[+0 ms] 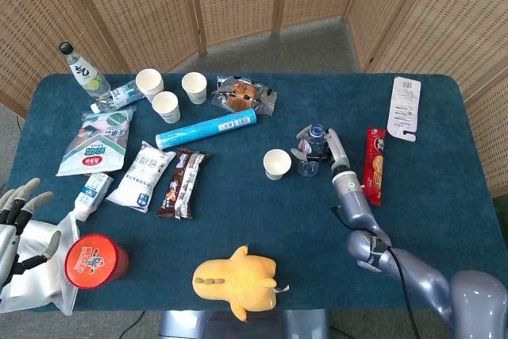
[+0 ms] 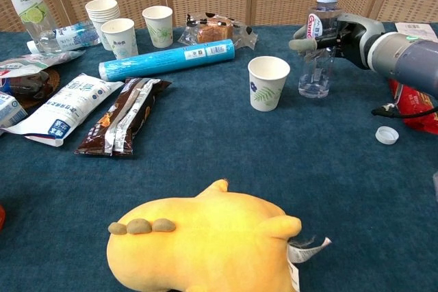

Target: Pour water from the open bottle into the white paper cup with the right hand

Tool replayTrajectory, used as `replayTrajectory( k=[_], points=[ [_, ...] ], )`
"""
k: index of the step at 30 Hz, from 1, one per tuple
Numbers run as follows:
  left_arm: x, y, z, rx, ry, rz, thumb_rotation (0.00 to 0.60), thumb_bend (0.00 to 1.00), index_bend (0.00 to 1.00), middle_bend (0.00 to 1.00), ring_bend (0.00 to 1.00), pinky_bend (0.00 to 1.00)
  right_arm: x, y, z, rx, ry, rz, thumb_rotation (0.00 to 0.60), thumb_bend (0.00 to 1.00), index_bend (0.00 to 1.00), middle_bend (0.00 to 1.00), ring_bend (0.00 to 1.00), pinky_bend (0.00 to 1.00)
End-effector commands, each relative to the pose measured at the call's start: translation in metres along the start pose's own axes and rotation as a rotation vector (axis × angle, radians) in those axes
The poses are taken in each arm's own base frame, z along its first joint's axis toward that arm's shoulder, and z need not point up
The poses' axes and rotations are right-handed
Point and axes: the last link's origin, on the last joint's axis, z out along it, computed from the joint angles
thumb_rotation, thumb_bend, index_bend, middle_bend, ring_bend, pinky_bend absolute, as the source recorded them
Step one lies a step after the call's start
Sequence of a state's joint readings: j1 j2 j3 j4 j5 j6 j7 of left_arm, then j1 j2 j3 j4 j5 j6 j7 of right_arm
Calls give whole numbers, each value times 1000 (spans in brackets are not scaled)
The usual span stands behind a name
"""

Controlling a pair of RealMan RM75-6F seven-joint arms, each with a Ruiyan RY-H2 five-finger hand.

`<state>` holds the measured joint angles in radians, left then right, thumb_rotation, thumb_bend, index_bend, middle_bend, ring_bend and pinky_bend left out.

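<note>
The right hand (image 2: 333, 32) has its fingers (image 2: 302, 44) wrapped round the upper body of the clear plastic water bottle w/ red label and no cap (image 2: 317, 44), thumb side facing the cup; it grips the bottle at about label height. The bottle stands upright, base on or barely off the dark blue tablecloth (image 2: 274, 169); the chest view can't settle which. A shallow pool of water shows at the bottom, so there's little to pour. Just beside the fingertips, on the robot's left of the bottle, stands the white paper cup w/ green leaf print (image 2: 267, 83), upright, mouth open, apart from the bottle w/ a narrow gap between. In the head view the same cup (image 1: 277, 163) sits beside the bottle (image 1: 312, 151) and hand (image 1: 325, 152).

Step in hand, by judgement: grasp done, pour not begun, since the bottle isn't tilted.

Next move prob. calls for raising the bottle so its mouth clears the cup rim, bringing the neck over the cup, then rolling the wrist toward the cup slowly. The cup is light and empty-looking, so a knock from the fingers or the bottle could tip it.

The small white bottle cap (image 2: 387, 135) lies on the cloth on the far side from the fingers, near the forearm. The left hand (image 1: 20, 216) hovers at the table's near edge, well apart, fingers apart, holding nothing.
</note>
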<state>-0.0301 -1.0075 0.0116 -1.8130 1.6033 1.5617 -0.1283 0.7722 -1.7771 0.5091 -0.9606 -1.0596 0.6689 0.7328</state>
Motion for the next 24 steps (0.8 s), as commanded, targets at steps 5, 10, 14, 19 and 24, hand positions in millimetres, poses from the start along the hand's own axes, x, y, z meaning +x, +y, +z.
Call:
replayTrajectory(
  k=[5,10,14,19,24],
  points=[
    [-1,4,3,-5,-4,5,351,465,157,60,0,0,7,2,8,-1,7,11,600,229,473,604,347,193],
    [-1,7,4,-8,-3,9,351,465,157,60,0,0,9,4,10,-4,1,26,600,227,444,568,318,144],
    [1,9,5,-11,7,12,351,465,157,61,0,0,7,6,7,6,-16,26,600,225,409,529,290,107],
    [-1,10,6,-17,1,12,346,464,157,60,0,0,8,6,4,15,-32,22,600,222,370,500,271,105],
    [0,9,6,-16,3,9,350,465,157,60,0,0,9,3,1,29,-38,25,600,220,345,469,251,106]
  ],
)
